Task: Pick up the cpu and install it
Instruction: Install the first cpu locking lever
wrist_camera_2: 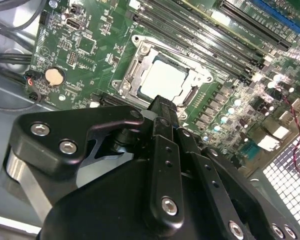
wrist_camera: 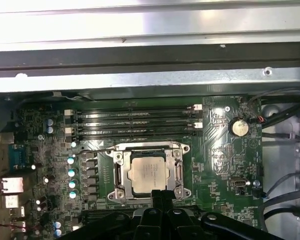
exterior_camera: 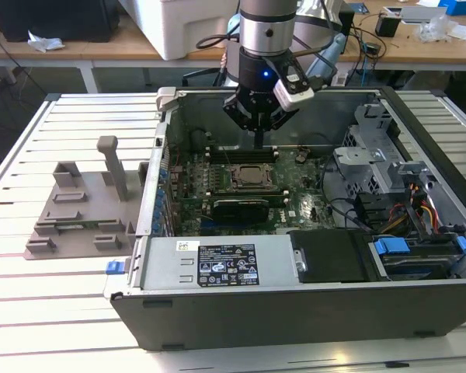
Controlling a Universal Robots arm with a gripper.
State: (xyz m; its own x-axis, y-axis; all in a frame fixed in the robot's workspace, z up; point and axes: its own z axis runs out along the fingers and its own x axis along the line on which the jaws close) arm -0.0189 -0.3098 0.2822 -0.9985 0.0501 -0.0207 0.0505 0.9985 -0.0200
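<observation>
Open grey metal computer case [exterior_camera: 295, 311] lies on the slatted table [exterior_camera: 54, 311], green motherboard [exterior_camera: 241, 183] inside. I'm the black gripper [exterior_camera: 259, 140] hovering over the framed socket [wrist_camera: 149, 172]. Small flat square silvery-grey cpu [wrist_camera: 148, 172], darker thin rim, sits seated in that socket. My fingers [wrist_camera_2: 162, 112] are pressed together, holding nothing.

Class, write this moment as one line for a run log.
stage: cpu seated in socket | gripper: above the socket, holding nothing | case: open
</observation>
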